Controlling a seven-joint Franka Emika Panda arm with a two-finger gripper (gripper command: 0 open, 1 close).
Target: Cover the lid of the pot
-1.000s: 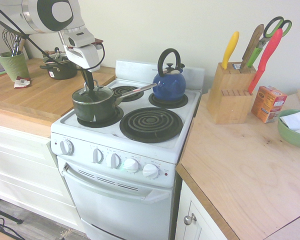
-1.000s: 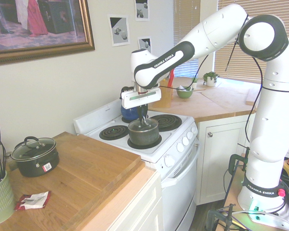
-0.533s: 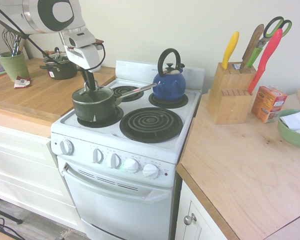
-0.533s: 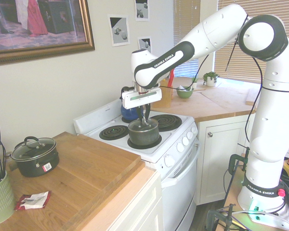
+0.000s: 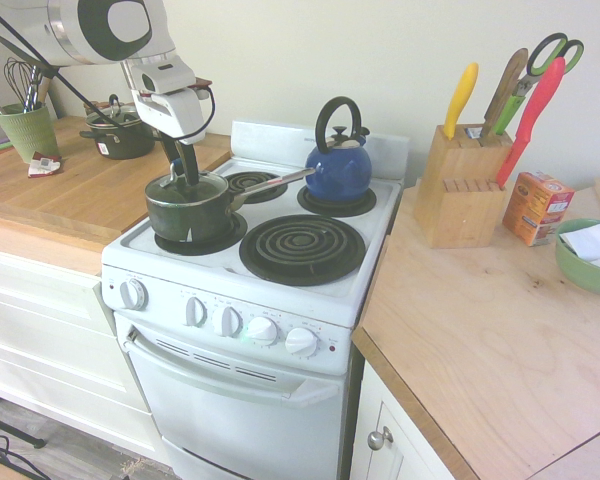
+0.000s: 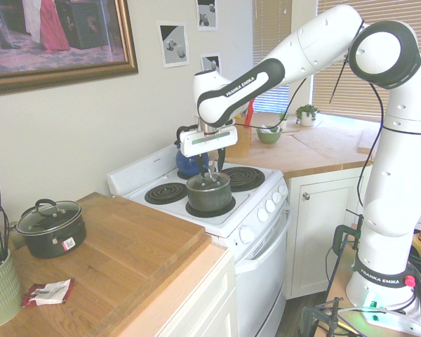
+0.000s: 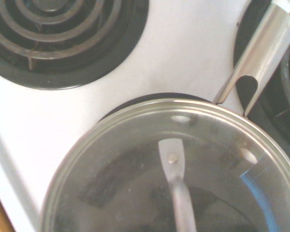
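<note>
Lid (image 5: 186, 187) sits on the pot (image 5: 190, 211); gripper (image 5: 184, 172) fingers spread apart; I'd lift straight up, clearing its loop.

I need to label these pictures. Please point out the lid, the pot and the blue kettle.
lid (image 7: 135, 159): wrist view, on the clear glass beside its metal handle.
pot (image 5: 185, 215): first exterior view, on its dark side wall.
blue kettle (image 5: 337, 173): first exterior view, on its round blue body.

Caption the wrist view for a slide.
Glass lid seated on the pot on the stove, silver handle angling away.
</note>
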